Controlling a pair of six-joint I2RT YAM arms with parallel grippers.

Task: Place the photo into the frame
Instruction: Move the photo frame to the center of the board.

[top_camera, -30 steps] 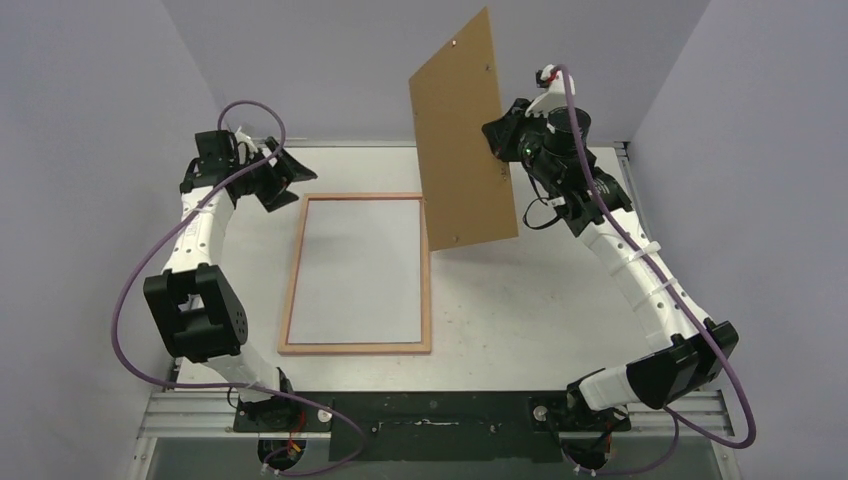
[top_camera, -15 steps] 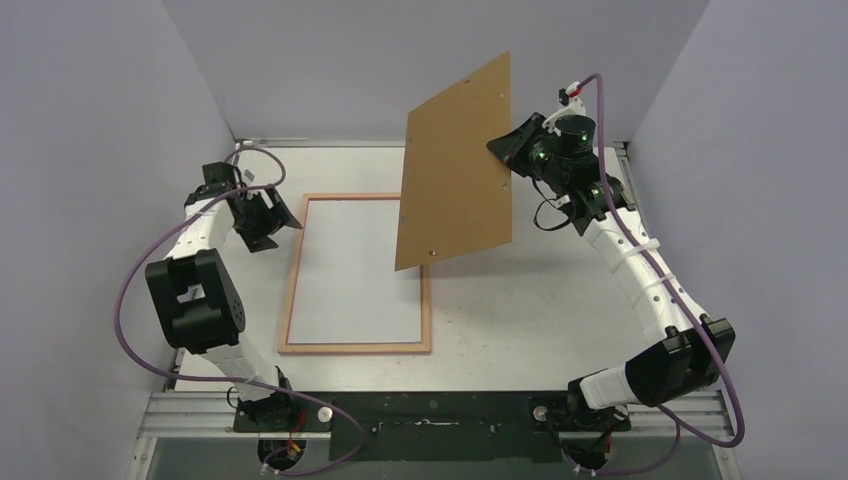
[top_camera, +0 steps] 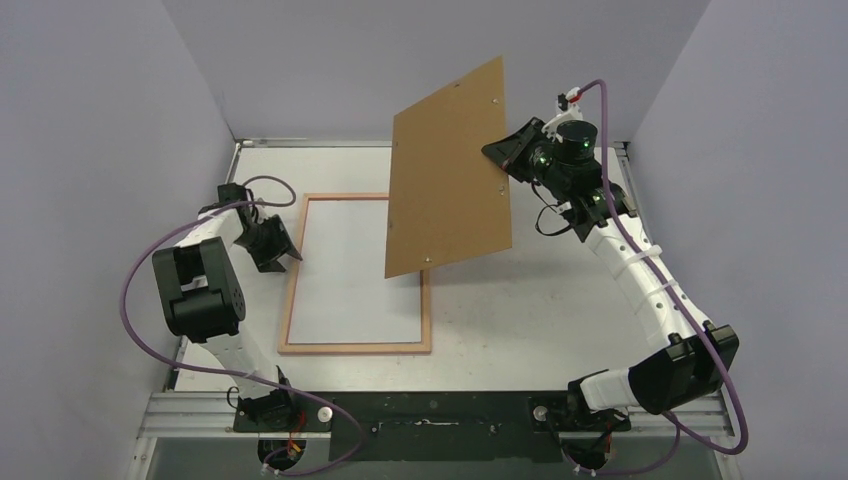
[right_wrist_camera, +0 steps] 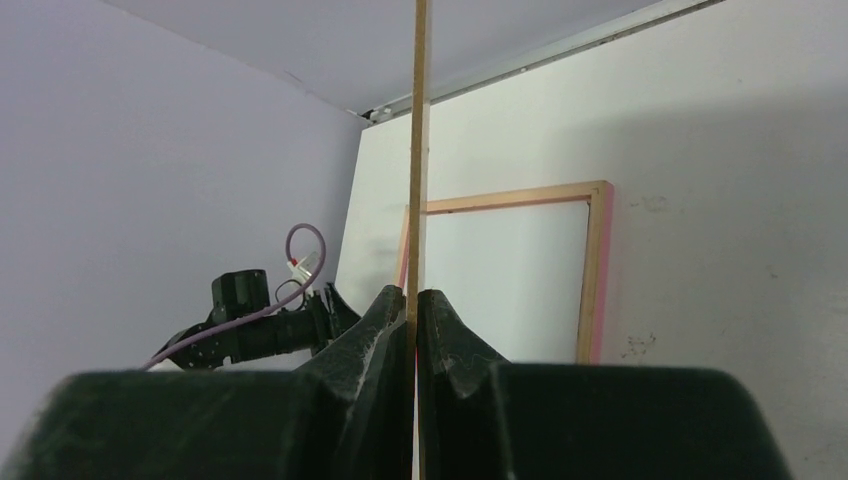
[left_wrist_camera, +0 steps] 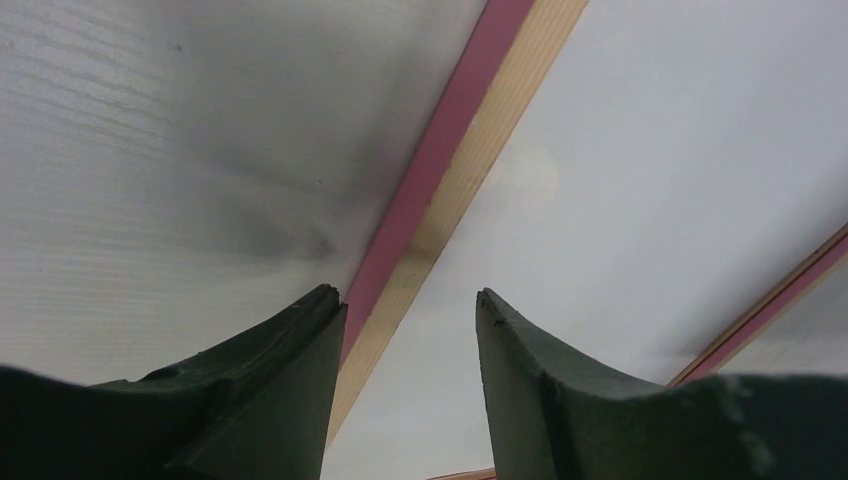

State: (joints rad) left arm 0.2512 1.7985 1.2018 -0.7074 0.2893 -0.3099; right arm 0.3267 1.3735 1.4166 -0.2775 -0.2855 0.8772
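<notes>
Counter [top_camera: 520, 300] carries the frame. Brown backing board [top_camera: 450, 170] is up in the air, tilted, overhanging the frame's far right corner. The right pincer [top_camera: 503, 152] is clamped tight on its right edge, board edge-on between the jaws in the wrist view. Frame [top_camera: 355, 347] lies flat mid-counter, tan wood side up. Photo [top_camera: 345, 280] sits inside it, white back up. Left pincer [left_wrist_camera: 410, 300] is part open and holds nothing, jaws straddling the frame's left rail; contact can't be told.

I am looking at a brown backing board [top_camera: 448, 170] hanging tilted in the air over the far part of the white table [top_camera: 520, 310]; pale lilac walls [top_camera: 100, 150] are enclosing the table.
</notes>
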